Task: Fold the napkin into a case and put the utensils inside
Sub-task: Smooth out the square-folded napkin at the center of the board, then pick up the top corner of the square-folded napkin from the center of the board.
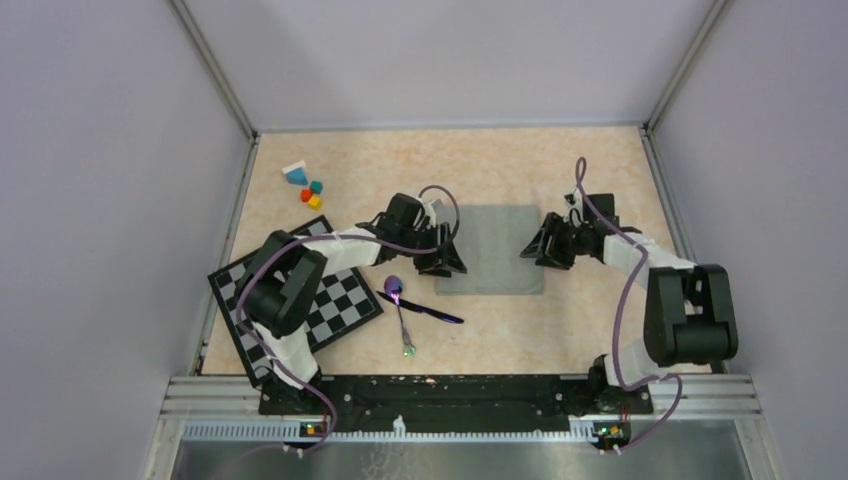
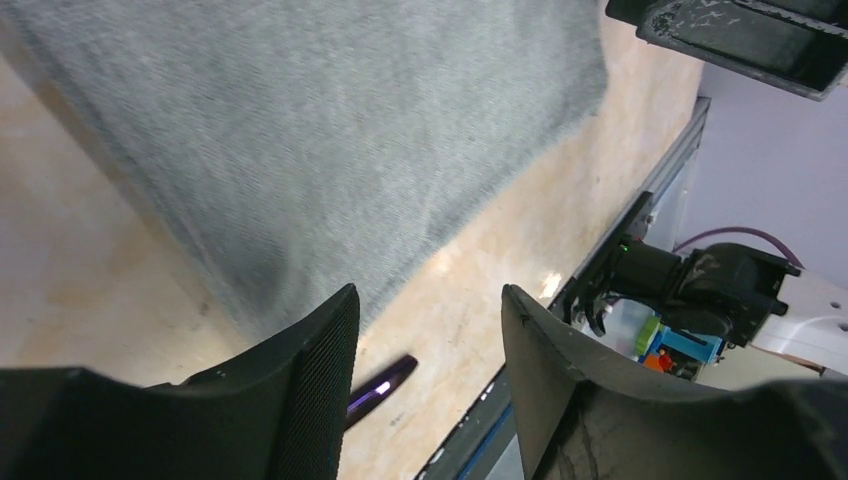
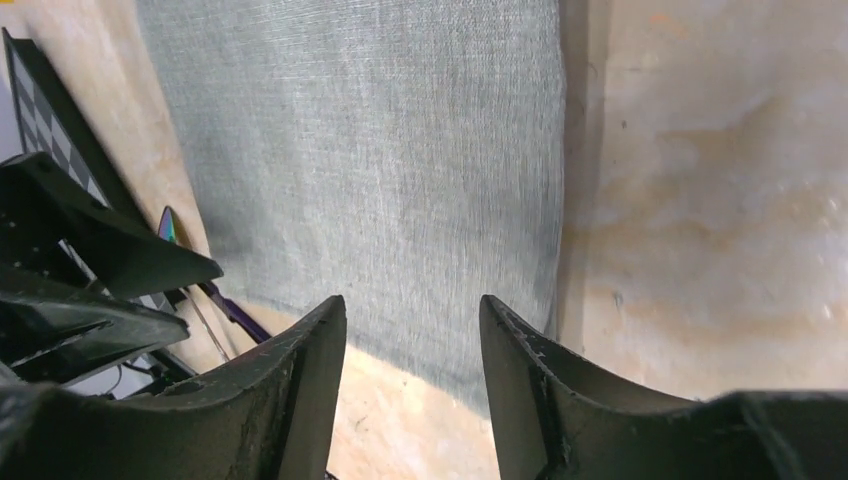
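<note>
The grey-green napkin [image 1: 492,248] [image 2: 330,130] [image 3: 380,150] lies flat on the table as a nearly square patch; no case is in view. My left gripper [image 1: 443,262] [image 2: 430,310] hovers open over its near left corner, nothing between the fingers. At the napkin's right edge, my right gripper [image 1: 535,248] [image 3: 413,310] is also open and empty, over the middle of that edge. The utensils lie crossed in front of the napkin's left side: the purple spoon [image 1: 400,305] [image 3: 170,228] and the dark stick [image 1: 430,311] [image 2: 380,385] [image 3: 230,310].
A black-and-white checkered board [image 1: 335,300] [image 3: 30,90] lies at the left under the left arm. Small coloured blocks [image 1: 305,185] sit at the far left. Metal rails [image 1: 450,395] run along the near edge and walls stand on three sides.
</note>
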